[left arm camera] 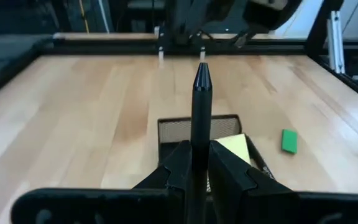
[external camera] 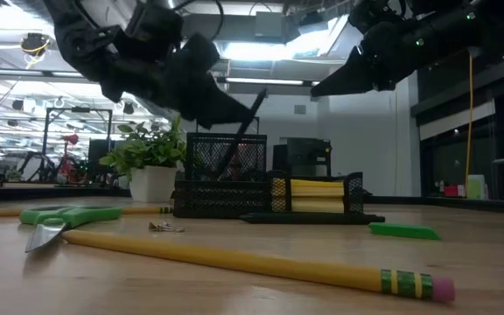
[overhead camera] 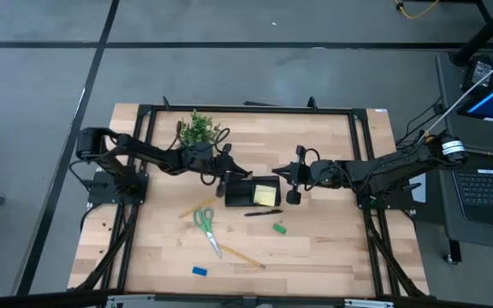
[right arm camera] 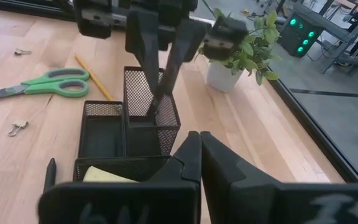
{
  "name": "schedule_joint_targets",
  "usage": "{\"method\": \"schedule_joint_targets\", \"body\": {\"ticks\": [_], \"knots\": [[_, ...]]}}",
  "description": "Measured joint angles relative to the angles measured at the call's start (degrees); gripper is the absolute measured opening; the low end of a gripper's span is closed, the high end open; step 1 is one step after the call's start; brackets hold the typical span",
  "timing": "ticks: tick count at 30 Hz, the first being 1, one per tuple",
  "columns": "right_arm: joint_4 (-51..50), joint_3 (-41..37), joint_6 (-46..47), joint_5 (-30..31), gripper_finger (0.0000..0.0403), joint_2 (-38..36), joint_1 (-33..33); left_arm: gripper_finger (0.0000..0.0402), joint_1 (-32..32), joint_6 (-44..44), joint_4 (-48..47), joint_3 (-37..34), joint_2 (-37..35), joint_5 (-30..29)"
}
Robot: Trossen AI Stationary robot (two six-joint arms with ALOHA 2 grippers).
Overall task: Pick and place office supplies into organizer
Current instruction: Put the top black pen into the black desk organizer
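Note:
The black mesh organizer (overhead camera: 240, 195) stands mid-table with a yellow sticky-note pad (overhead camera: 265, 195) in its right compartment. My left gripper (overhead camera: 222, 177) hangs over the organizer's left end, shut on a black pen (right arm camera: 166, 74). My right gripper (right arm camera: 201, 146) hovers shut and bare above the organizer's right side. On the table near the organizer lie another black pen (overhead camera: 262, 212), a green block (overhead camera: 279, 228), green-handled scissors (overhead camera: 205, 227), two yellow pencils (overhead camera: 242, 255) and a blue block (overhead camera: 198, 271). My left gripper pinches the black pen's shaft (left arm camera: 194, 149) between its two fingers, coming from the table's left and slanting down. The fingers lie across the pen. The pen stands tilted: one end (left arm camera: 202, 74) rises past the fingers, and its lower part (right arm camera: 154, 109) reaches into the organizer's tall mesh cup.
A potted plant (overhead camera: 197, 128) stands just behind the left gripper at the far left. A small metal clip (right arm camera: 17, 127) lies beside the scissors. Black frame rails (overhead camera: 246, 109) run round the table's edges. Bare wood lies toward the near right.

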Motion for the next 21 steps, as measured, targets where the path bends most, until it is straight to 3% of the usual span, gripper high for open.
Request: {"method": "schedule_joint_targets", "body": {"ticks": [11,21], "knots": [[-0.15,0.0,0.01,-0.01,0.0007,0.0,0.0,0.004,0.02,-4.84,-0.07,-0.02,1.17,0.13],[-0.14,0.0,0.02,-0.01,0.0007,0.0,0.0,0.0073,-0.13,-4.91,-0.07,-0.02,1.17,0.13]]}}
